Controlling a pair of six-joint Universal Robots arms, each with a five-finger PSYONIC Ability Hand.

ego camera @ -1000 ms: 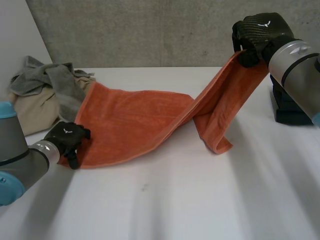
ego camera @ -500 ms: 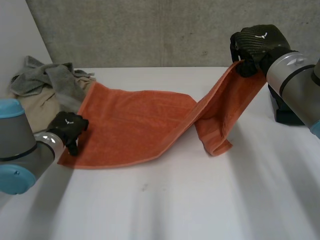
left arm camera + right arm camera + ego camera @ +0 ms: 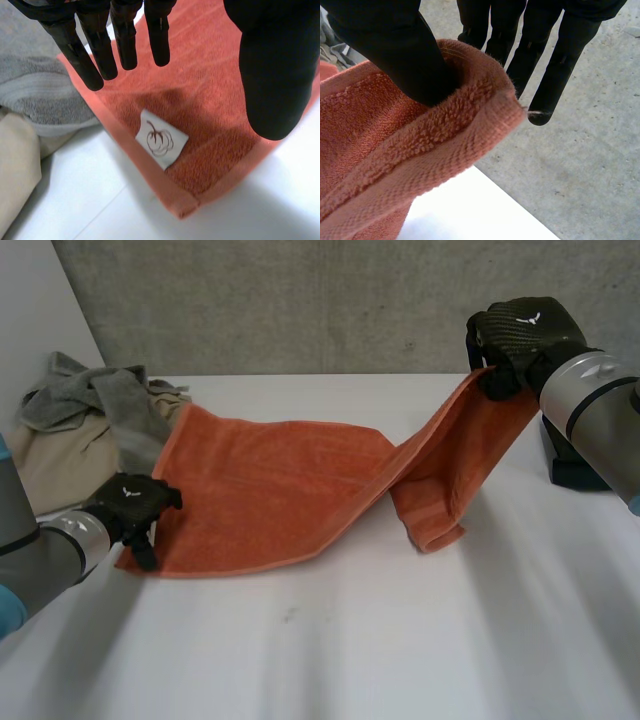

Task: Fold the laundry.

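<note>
White bench (image 3: 330,640), concrete wall (image 3: 300,300) behind. From the head camera, the orange towel (image 3: 270,490) lay flat at its left end, and the right hand (image 3: 520,330) still held its right end aloft. The left hand (image 3: 135,505) had barely shifted at the near corner, so the fold seemed not yet begun. At the left wrist, its fingers (image 3: 125,40) hung straight and released over the corner label (image 3: 161,139). At the right wrist, the thumb (image 3: 395,50) pinched the hem.

Both arms are made of rounded grey segments; the left arm (image 3: 40,555) is trimmed with a light-blue cap (image 3: 8,612), and a pale silver wrist collar (image 3: 585,365) is seen on the right arm (image 3: 610,425). The left hand (image 3: 133,508) and the right hand (image 3: 520,330) are cased in black, and a small white winged emblem (image 3: 527,313) is printed on the back of each. The fingers (image 3: 125,40) are slim, matt and segmented, the thumb (image 3: 272,75) thicker and smooth
</note>
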